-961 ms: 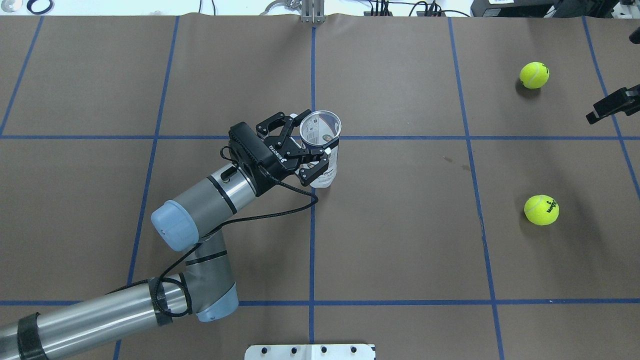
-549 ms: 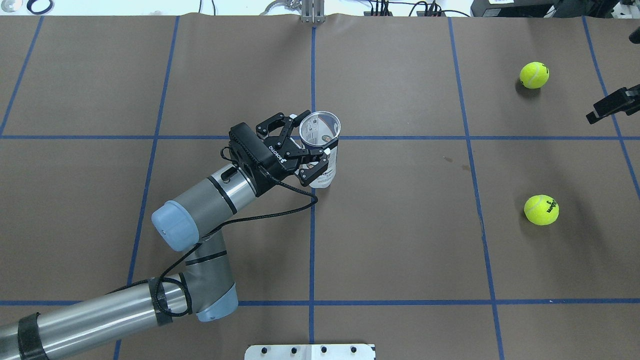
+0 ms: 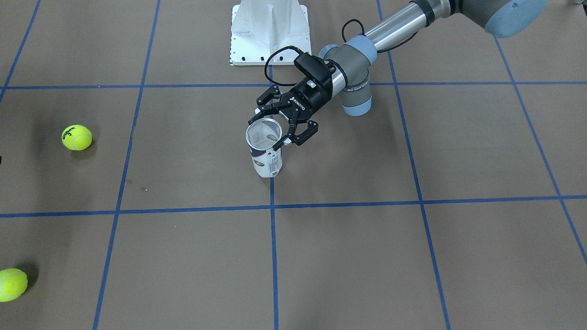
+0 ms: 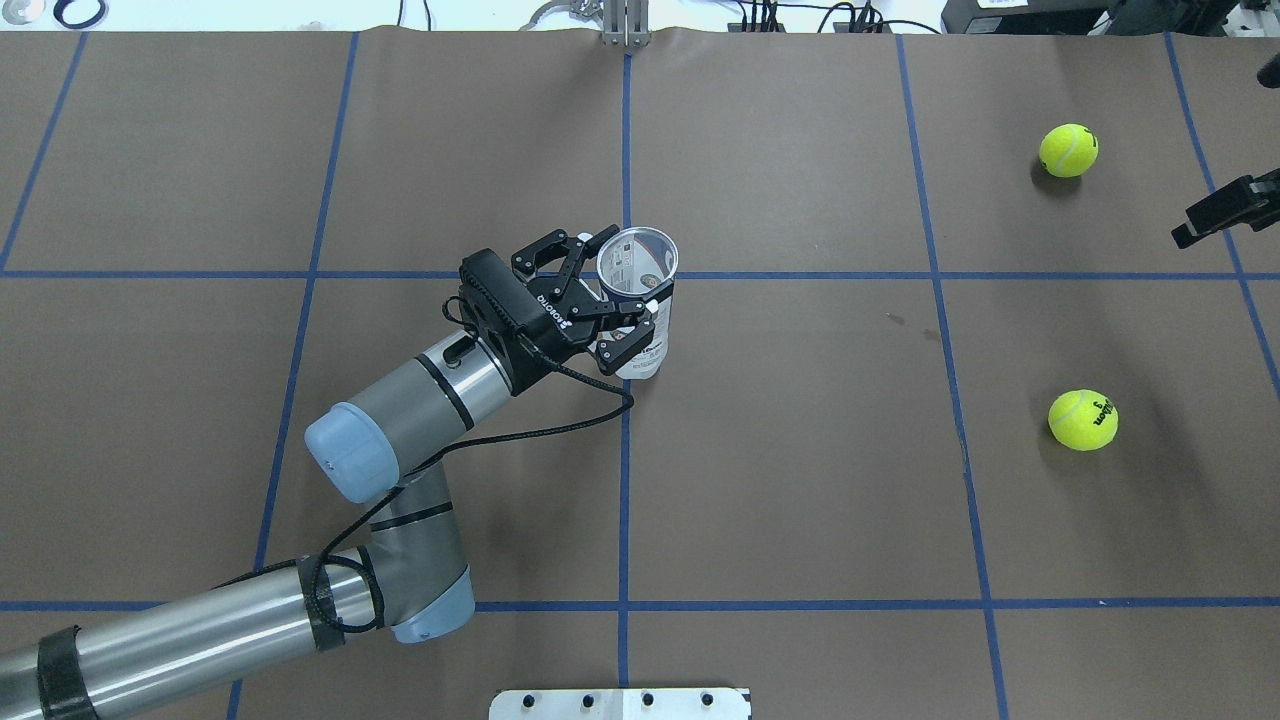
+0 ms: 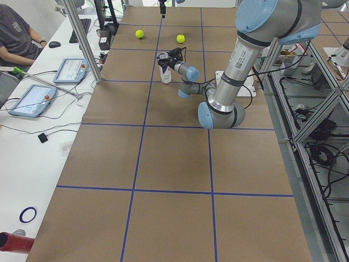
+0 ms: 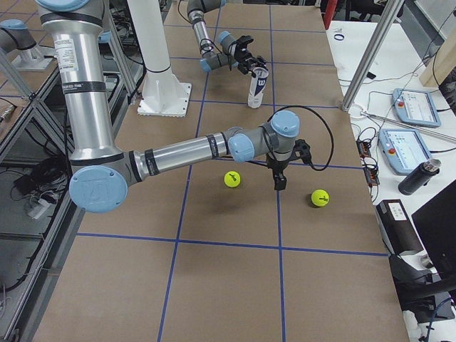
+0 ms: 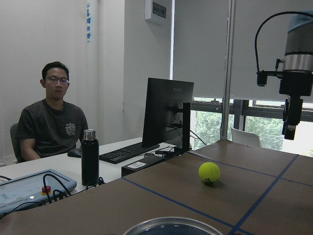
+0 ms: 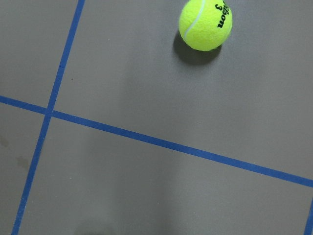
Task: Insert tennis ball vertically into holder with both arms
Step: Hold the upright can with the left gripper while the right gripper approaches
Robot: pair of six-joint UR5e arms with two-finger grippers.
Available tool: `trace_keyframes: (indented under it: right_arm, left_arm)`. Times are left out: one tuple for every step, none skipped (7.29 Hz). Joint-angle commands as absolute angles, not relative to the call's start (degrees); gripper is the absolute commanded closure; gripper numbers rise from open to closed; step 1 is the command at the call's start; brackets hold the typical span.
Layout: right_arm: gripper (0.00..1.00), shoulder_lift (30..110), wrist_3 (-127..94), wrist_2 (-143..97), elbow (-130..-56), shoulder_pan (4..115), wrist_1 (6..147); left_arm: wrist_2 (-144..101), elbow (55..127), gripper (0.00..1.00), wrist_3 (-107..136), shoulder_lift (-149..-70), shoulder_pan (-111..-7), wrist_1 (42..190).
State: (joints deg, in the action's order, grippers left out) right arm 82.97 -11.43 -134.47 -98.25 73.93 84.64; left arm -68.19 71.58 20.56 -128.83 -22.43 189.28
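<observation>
The holder [image 4: 640, 262] at centre frame is showing clear, glossy plastic, while matt brown paper is covering the table [image 4: 800, 470].

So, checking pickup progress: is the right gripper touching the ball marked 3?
Apart. The overhead view shows bare brown paper between the right gripper and the ball marked 3.

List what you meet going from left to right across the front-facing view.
tennis ball at the bottom edge → tennis ball with black print → holder → left arm. The left gripper and the white base overlap the holder sideways, so they are left out.
</observation>
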Motion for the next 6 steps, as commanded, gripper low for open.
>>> trace_keyframes:
  right_arm:
    - [0.01,83.1,-11.4,-134.5,-98.3,73.7,84.6]
    - [0.01,83.1,-11.4,-134.5,-98.3,73.7,84.6]
    - [0.01,83.1,-11.4,-134.5,-98.3,73.5,84.6]
    - [0.01,83.1,-11.4,-134.5,-98.3,73.5,84.6]
    - [0.01,83.1,-11.4,-134.5,-98.3,73.4,84.6]
    - [0.01,83.2,-11.4,-134.5,-98.3,73.3,84.6]
  left_arm:
    - [-68.2,71.5,0.19,20.7,-128.8,-22.4,189.6]
    - [-68.2,71.5,0.16,20.7,-128.8,-22.4,189.7]
    - [-68.2,71.5,0.14,20.7,-128.8,-22.4,189.7]
    - [-68.2,71.5,0.12,20.7,-128.8,-22.4,189.7]
    - [-68.2,71.5,0.11,20.7,-128.7,-22.4,189.7]
    - [-68.2,71.5,0.11,20.7,-128.7,-22.3,189.7]
